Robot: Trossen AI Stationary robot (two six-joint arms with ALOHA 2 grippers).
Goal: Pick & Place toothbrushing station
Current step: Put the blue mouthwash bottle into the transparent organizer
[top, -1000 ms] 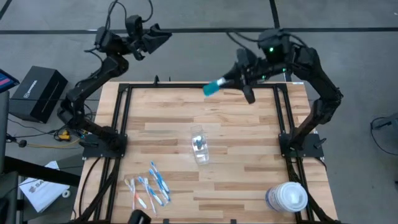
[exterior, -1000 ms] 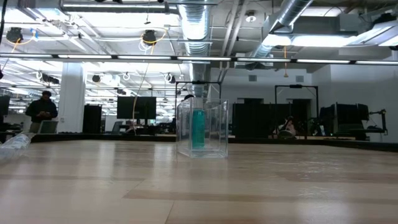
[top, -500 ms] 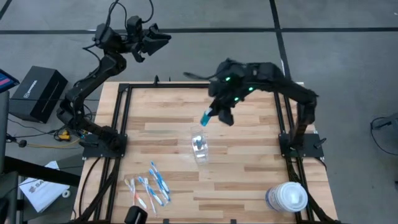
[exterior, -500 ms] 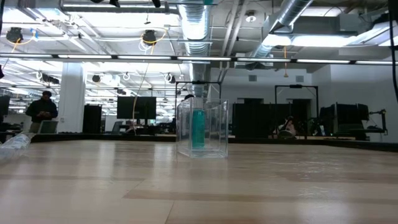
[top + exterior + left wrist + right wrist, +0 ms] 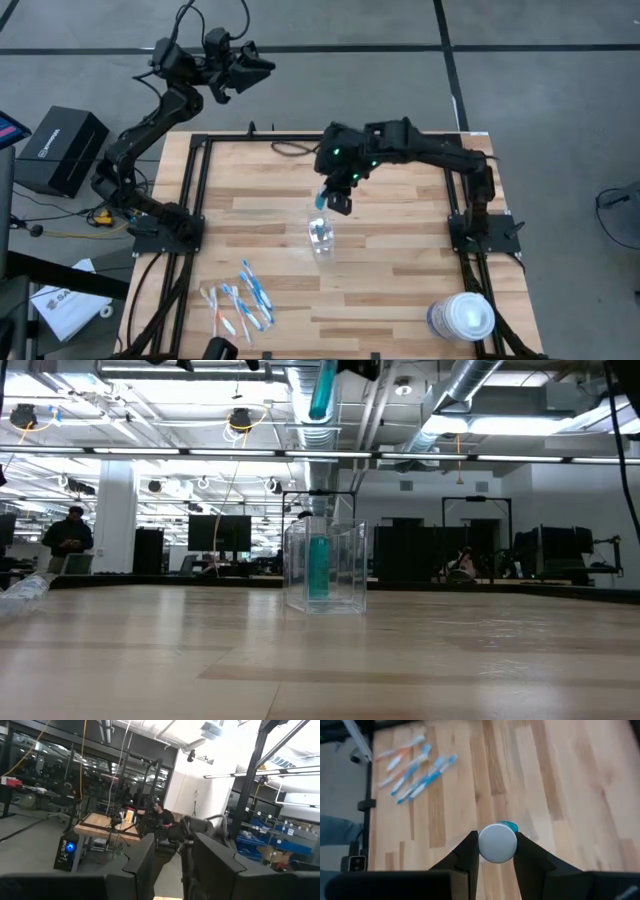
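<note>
A small clear plastic cup (image 5: 320, 236) stands on the wooden table (image 5: 400, 250) near its middle. One teal tube (image 5: 318, 566) stands upright inside it. My right gripper (image 5: 336, 194) hangs over the table just beyond the cup's far side, shut on a second teal tube (image 5: 320, 200). In the low view this tube (image 5: 322, 390) shows high above the cup (image 5: 326, 566). Several blue, white and orange toothbrushes (image 5: 240, 300) lie flat near the front left. My left gripper (image 5: 262, 68) is raised beyond the table's far left corner, open and holding nothing (image 5: 172, 845). My right gripper pinches the tube between its two fingers (image 5: 470, 851) at the white-capped end (image 5: 497, 842). The fingers come from above, slanting down toward the table's near side. The teal body (image 5: 509, 826) hangs below them, lifted clear, its free end (image 5: 318, 414) pointing down above the cup.
A big round white-lidded tub (image 5: 462, 318) stands at the front right corner. Black frame rails (image 5: 196, 190) run along the table's left, right and far sides. A black box (image 5: 65, 150) sits off the table to the left. A person (image 5: 70, 540) stands far back in the room.
My right gripper has come from above the table's far edge toward the middle and down, ending over the cup. It has tipped steeply downward. The teal tube, first lying almost level in the hold, now points down at the table.
</note>
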